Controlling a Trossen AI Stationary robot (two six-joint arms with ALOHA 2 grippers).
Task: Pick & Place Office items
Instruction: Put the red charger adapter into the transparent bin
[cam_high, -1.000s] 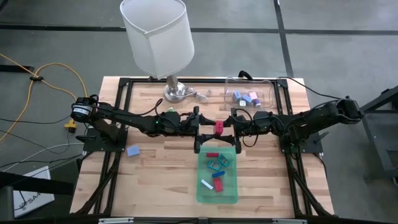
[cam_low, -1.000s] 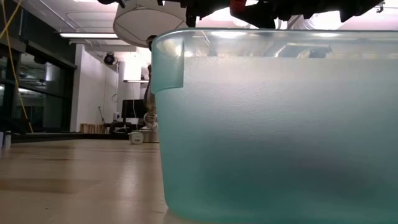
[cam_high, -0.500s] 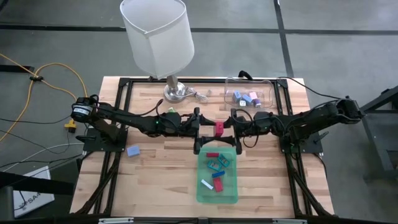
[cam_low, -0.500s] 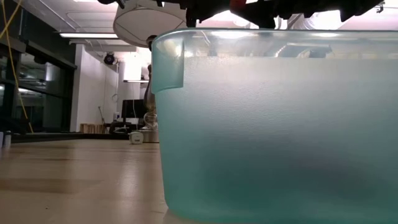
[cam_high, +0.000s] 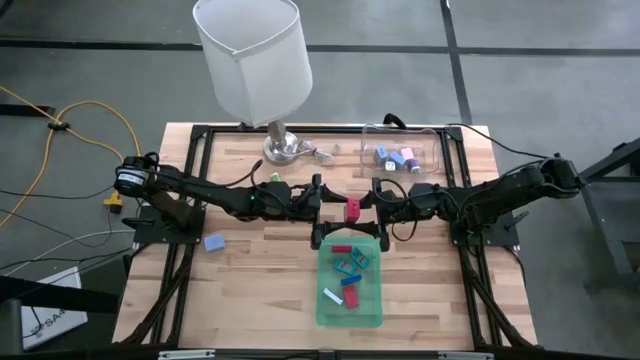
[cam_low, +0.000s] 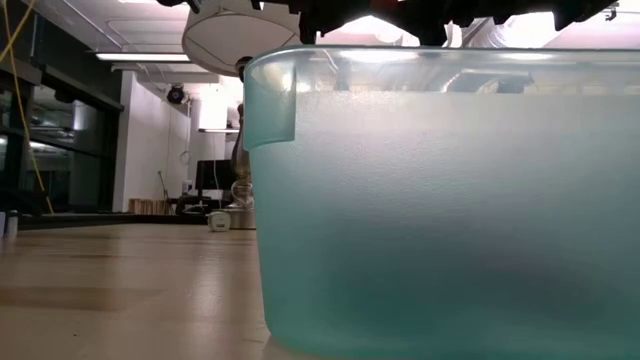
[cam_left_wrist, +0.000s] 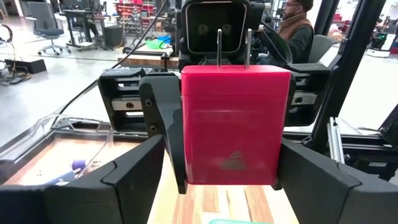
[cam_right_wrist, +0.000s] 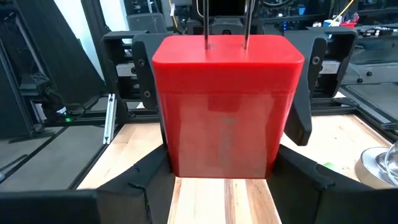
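Observation:
A red block (cam_high: 352, 207) with two metal prongs sticking up hangs over the table's middle, just beyond the far end of the green tray (cam_high: 378, 300). My right gripper (cam_right_wrist: 221, 155) comes from the right and is shut on it. My left gripper (cam_left_wrist: 222, 146) faces it from the left, open, with its fingers (cam_right_wrist: 144, 74) standing wide on either side of the block and off it. Small red, blue, teal and white pieces lie in the tray. One blue piece (cam_high: 213, 242) lies on the table at the left. My right gripper pinches the red block's two opposite side faces (cam_right_wrist: 168, 143) between its two fingers (cam_right_wrist: 149, 174). The fingers come in level from the table's right. The block sits upright with its prongs (cam_right_wrist: 225, 25) up, lifted clear of the table and the tray.
A clear container (cam_high: 435, 135) with blue and purple pieces stands at the far right. A lamp with a white shade (cam_high: 255, 60) stands at the far middle. In the low view the tray's wall (cam_low: 440, 200) fills most of the picture.
My left gripper has opened and let go of the red block, which stays in place in my right gripper. Neither hand has travelled.

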